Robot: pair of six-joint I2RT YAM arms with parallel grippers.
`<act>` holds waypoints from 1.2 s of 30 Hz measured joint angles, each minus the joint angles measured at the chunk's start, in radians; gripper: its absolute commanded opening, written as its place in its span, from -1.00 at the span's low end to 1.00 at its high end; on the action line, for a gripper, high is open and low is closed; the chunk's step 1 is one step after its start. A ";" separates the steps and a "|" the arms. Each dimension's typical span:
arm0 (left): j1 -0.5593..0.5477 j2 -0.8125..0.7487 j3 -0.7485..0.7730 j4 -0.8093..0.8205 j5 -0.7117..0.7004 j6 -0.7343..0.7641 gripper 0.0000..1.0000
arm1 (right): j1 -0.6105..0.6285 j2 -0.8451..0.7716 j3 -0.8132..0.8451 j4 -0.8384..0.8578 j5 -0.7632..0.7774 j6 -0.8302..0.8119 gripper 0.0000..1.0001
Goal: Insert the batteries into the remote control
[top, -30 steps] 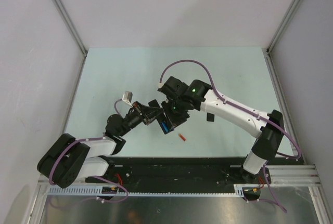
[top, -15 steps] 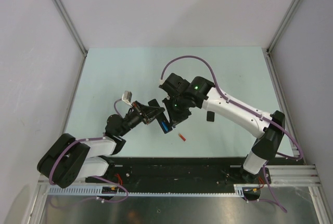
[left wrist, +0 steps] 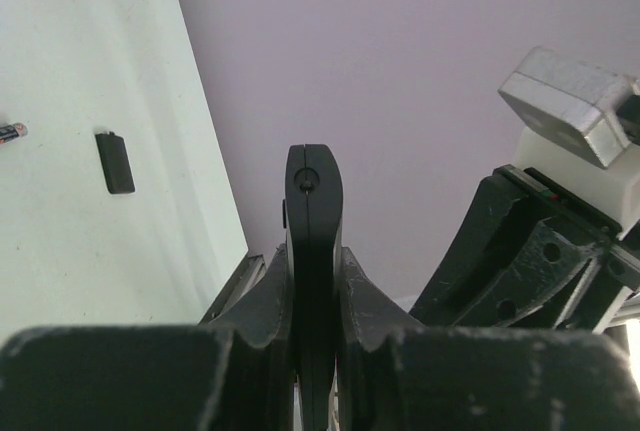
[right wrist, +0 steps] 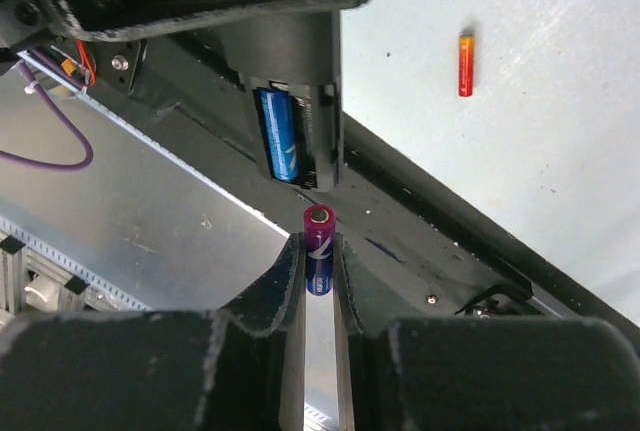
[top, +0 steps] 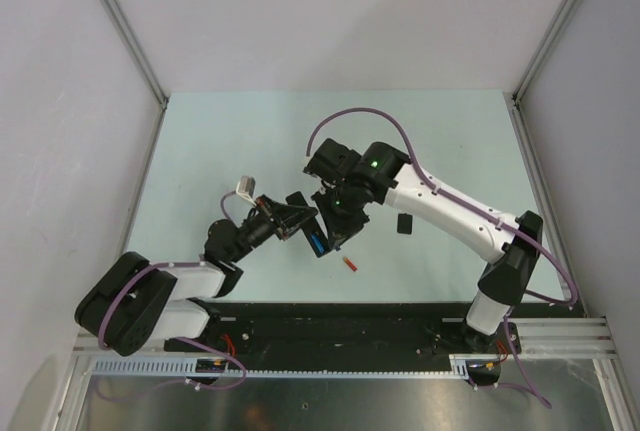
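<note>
My left gripper (left wrist: 314, 276) is shut on the remote control (left wrist: 314, 201), a slim black bar seen edge-on between its fingers. In the right wrist view the remote control (right wrist: 290, 46) shows its open compartment, and a bright blue battery (right wrist: 282, 133) lies in one slot. My right gripper (right wrist: 318, 251) is shut on a battery (right wrist: 318, 236) with a magenta cap and dark blue body. That battery stands just below the compartment's end and does not touch it. A red-orange battery (right wrist: 466, 65) lies on the table. From above, both grippers meet at the remote (top: 312, 236).
A small black flat piece (top: 404, 224) lies on the pale green table (top: 220, 141) right of the grippers, near the red-orange battery (top: 349, 264). The black base rail (top: 340, 321) and a metal tray run along the near edge. Grey walls enclose the table.
The right arm's wrist has shifted slightly up and back over the remote. The left arm and the remote have stayed almost still.
</note>
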 measured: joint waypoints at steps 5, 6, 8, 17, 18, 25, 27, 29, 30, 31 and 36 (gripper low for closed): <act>-0.006 0.027 0.000 0.005 -0.003 -0.003 -1.00 | -0.003 0.039 0.026 -0.009 -0.043 -0.015 -1.00; -0.007 0.035 0.000 0.007 -0.003 -0.009 -1.00 | -0.003 0.047 0.026 -0.013 -0.048 -0.019 -1.00; -0.008 0.056 0.000 0.013 -0.003 -0.023 -1.00 | -0.003 0.066 0.026 -0.021 -0.057 -0.027 -1.00; -0.010 0.180 0.004 0.014 0.005 -0.108 -1.00 | -0.022 0.105 0.033 -0.040 -0.084 -0.045 -1.00; -0.010 0.180 0.004 0.017 0.005 -0.113 -1.00 | -0.024 0.106 0.034 -0.041 -0.085 -0.048 -0.99; -0.013 0.168 0.004 0.018 0.005 -0.114 -1.00 | -0.036 0.109 0.034 -0.041 -0.085 -0.053 -1.00; -0.013 0.161 0.004 0.018 0.005 -0.113 -1.00 | -0.046 0.108 0.031 -0.036 -0.072 -0.052 -1.00; -0.013 0.151 0.001 0.019 0.005 -0.112 -1.00 | -0.066 0.085 -0.011 0.000 -0.058 -0.050 -1.00; -0.014 0.144 -0.003 0.019 0.005 -0.111 -1.00 | -0.084 0.068 -0.045 0.014 -0.046 -0.048 -1.00; -0.014 0.137 -0.009 0.019 0.005 -0.106 -1.00 | -0.102 0.051 -0.080 0.031 -0.031 -0.048 -1.00; -0.014 0.079 -0.032 0.018 0.012 -0.085 -1.00 | -0.249 -0.042 -0.408 0.175 0.119 -0.064 -1.00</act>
